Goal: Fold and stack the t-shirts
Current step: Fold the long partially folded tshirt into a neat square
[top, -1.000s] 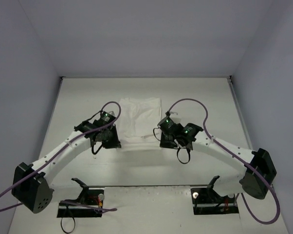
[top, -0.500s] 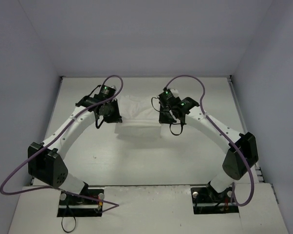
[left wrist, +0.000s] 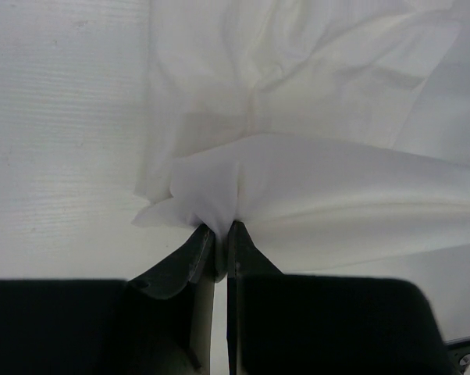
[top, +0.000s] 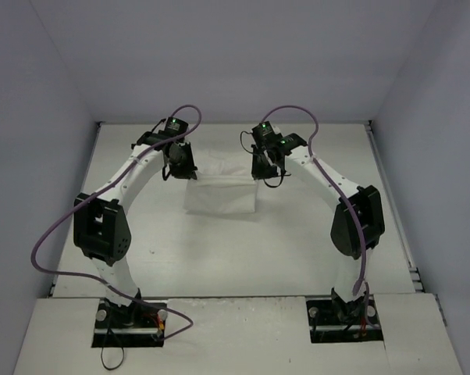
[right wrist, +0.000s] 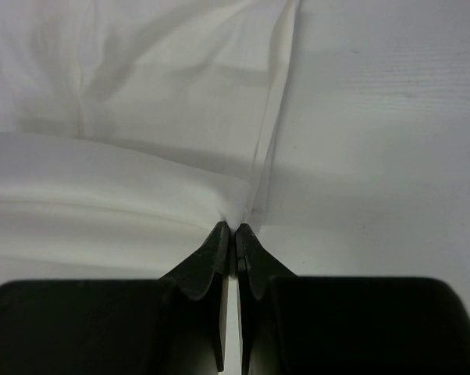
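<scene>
The white t-shirt [top: 219, 194] lies as a folded rectangle on the far half of the table [top: 297, 242], about midway between its left and right edges and nearer the far edge than the near one. Its near edge lies flat and straight on the surface. Across its middle a layer of the cloth is raised and stretched between the two grippers.

The left gripper [left wrist: 222, 229] is clenched on the left end of the raised layer. In the left wrist view, the two dark fingers [left wrist: 190, 262] stand almost together with a bunched point of fabric nipped between their tips. The held layer spreads away to the right above a wrinkled lower layer that rests on the table.

The right gripper [right wrist: 235, 228] is likewise clenched on the right end of the raised layer. Its fingertips are pressed together on a small peak of cloth, and the shirt's folded side edge runs away from them toward the far edge. The held layer fans out to the left.

Seen from above, the left arm [top: 129, 176] and the right arm [top: 329, 178] both reach far forward from their bases at the near edge and curve inward toward the shirt. A purple cable [top: 44, 246] loops beside each arm. Pale grey-blue walls [top: 235, 62] enclose the table on three sides.
</scene>
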`<action>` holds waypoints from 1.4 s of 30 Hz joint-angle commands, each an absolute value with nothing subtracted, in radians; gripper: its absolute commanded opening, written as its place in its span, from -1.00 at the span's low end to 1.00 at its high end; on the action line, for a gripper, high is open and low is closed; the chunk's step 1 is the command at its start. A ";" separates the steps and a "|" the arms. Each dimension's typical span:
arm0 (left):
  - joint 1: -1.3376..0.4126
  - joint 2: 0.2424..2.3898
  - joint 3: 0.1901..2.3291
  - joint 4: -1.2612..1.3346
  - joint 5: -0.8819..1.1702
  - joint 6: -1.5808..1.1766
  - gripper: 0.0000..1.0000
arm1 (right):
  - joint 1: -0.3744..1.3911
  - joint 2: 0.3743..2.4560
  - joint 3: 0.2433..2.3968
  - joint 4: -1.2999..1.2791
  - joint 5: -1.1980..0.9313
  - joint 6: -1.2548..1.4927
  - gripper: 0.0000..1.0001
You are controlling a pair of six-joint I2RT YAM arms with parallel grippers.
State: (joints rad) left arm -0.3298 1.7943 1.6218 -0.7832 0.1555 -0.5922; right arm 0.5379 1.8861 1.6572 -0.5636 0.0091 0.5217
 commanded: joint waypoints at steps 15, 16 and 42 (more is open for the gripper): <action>-0.262 2.087 2.019 -0.776 0.164 -0.529 -0.99 | 0.401 2.133 1.954 -0.597 -0.060 0.459 -1.00; -0.262 2.113 2.044 -0.766 0.172 -0.520 -0.96 | 0.389 2.158 1.974 -0.597 -0.063 0.460 -1.00; -0.292 1.921 1.796 -0.209 0.339 -0.342 0.05 | 0.207 2.358 2.448 -0.443 -0.294 0.056 -0.15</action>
State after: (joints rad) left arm -0.2463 2.0403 1.8029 -0.3358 0.2559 -0.4791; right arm 0.2045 2.4890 2.4857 -0.5084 -0.1524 0.2726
